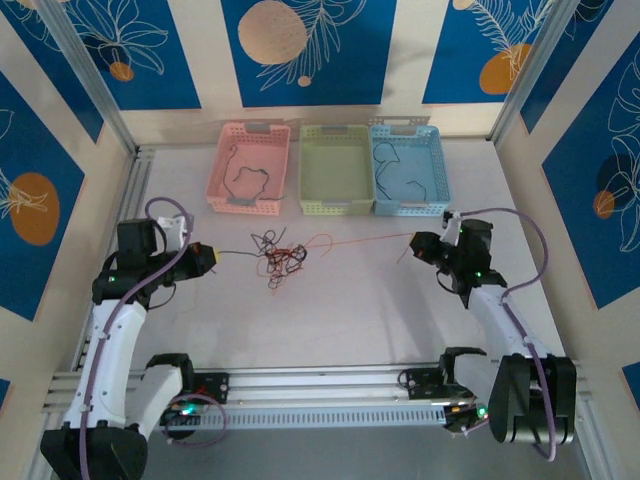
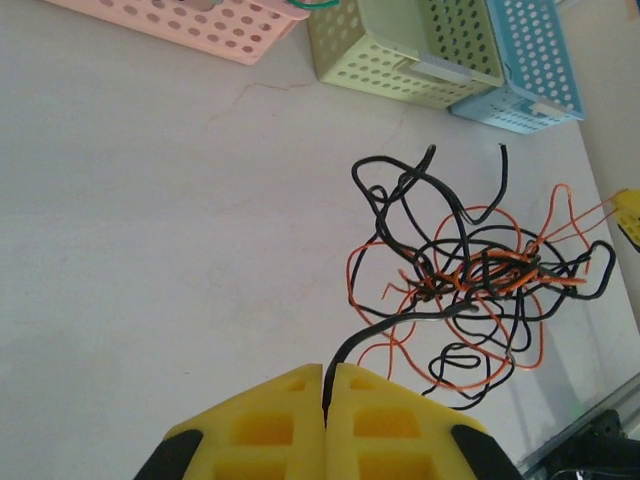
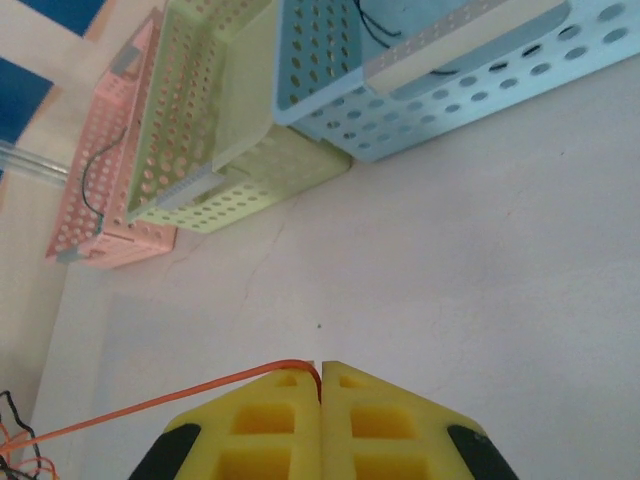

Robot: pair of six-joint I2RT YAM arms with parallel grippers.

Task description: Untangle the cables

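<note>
Cables [image 1: 283, 256] clumped at centre, between grippers. Left gripper [image 1: 214, 255] pinching black strand [image 2: 385, 322]; right gripper [image 1: 413, 246] pinching orange strand [image 3: 150, 404]. Strands stretch left-right; clump nearer left gripper. Right gripper releasing its strand looks next.

From above and behind the arm bases, we look down and forward across the white tabletop [image 1: 380, 310] to the perforated plastic pink basket [image 1: 251, 167], green basket [image 1: 337, 168] and blue basket [image 1: 410, 167] at its far edge. Our wrist views sit low and close behind the yellow foam left gripper [image 2: 324, 375] and right gripper [image 3: 320, 372], facing those same baskets. All three share the tangled clump of thin black and orange cables [image 1: 283, 256].
</note>
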